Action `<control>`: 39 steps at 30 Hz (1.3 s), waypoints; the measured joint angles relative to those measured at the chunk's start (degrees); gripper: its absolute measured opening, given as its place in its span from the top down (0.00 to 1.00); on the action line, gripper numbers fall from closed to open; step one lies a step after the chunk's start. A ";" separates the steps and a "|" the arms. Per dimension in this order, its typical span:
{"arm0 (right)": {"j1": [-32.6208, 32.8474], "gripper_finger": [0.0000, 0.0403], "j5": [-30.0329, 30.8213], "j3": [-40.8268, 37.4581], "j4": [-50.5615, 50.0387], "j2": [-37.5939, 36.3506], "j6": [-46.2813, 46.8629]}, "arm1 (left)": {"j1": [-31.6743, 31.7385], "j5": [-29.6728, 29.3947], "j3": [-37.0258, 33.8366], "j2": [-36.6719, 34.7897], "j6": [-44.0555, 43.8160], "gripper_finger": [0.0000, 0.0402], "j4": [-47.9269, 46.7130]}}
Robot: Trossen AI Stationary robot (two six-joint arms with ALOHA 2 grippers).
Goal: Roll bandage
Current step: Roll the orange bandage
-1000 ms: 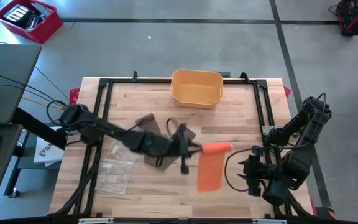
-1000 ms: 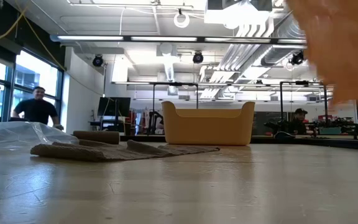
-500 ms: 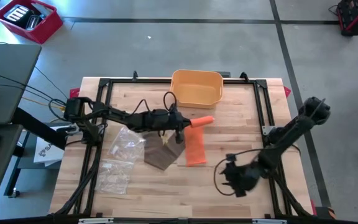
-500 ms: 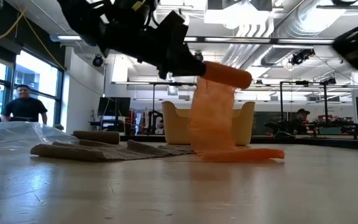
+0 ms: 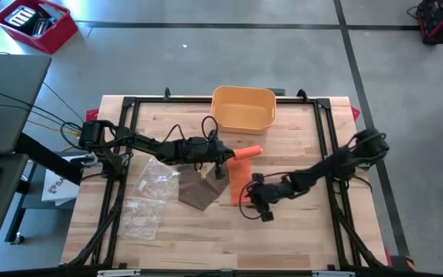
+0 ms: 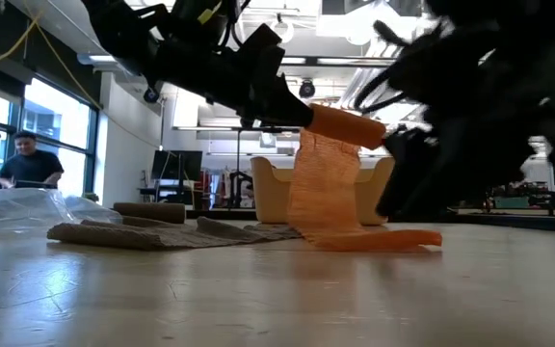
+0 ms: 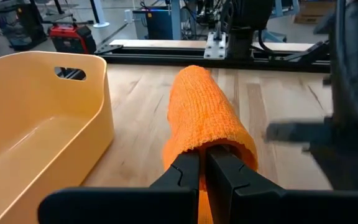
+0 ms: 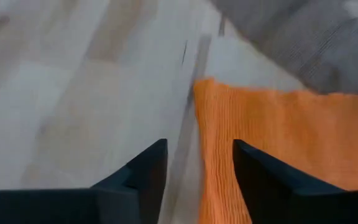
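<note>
An orange bandage is partly rolled. Its roll is held above the table by my left gripper, which is shut on it; it also shows in the left wrist view and the low view. The loose strip hangs from the roll, and its free end lies flat on the wood. My right gripper is open and low at that free end. Its fingers stand on either side of the strip's corner without touching it. My left gripper pinches the roll's left end between its two shut fingers. The fingers come level from the table's left and lie along the roll. The roll is lifted clear and nearly level. The strip hangs slack below it, with its end on the table.
A yellow bin stands at the table's far middle. A brown bandage lies spread beside the orange strip, with a brown roll behind it. A clear plastic bag lies to its left. People stand beyond the table.
My left gripper has carried the roll toward the table's far edge and a little to the left; the strip trails after it with its end on the table. My right gripper has swept from the near right corner toward the left, to the strip's free end.
</note>
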 joint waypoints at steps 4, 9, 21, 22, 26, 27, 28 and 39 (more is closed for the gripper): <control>-1.72 0.74 -0.28 1.59 -0.98 4.37 -0.37 | 0.00 -0.36 0.00 0.00 0.03 1.00 -0.10; -1.66 0.97 -1.38 1.79 -1.25 5.10 1.53 | 0.00 -0.50 0.00 0.00 0.23 1.00 -0.50; 13.85 1.00 7.32 2.06 -12.96 -22.14 11.20 | -1.10 -1.76 0.00 -0.07 3.26 1.00 -5.83; 15.77 1.00 8.17 3.33 -14.79 -24.16 12.07 | -1.07 -1.77 0.00 -0.07 3.52 1.00 -5.79; 23.23 1.00 14.64 10.43 -26.84 -27.78 14.57 | -0.98 -1.52 0.00 -0.07 3.51 1.00 -6.31; 24.88 1.00 16.49 12.94 -28.89 -27.80 14.33 | -0.98 -1.08 0.00 -0.07 3.31 1.00 -6.40; 26.35 1.00 18.51 15.47 -30.44 -27.80 13.81 | -1.02 -0.44 0.00 -0.07 3.01 1.00 -6.40; 27.77 1.00 51.75 42.97 -52.02 -23.28 -3.57 | -14.82 5.14 0.02 -0.09 -8.88 1.00 -10.24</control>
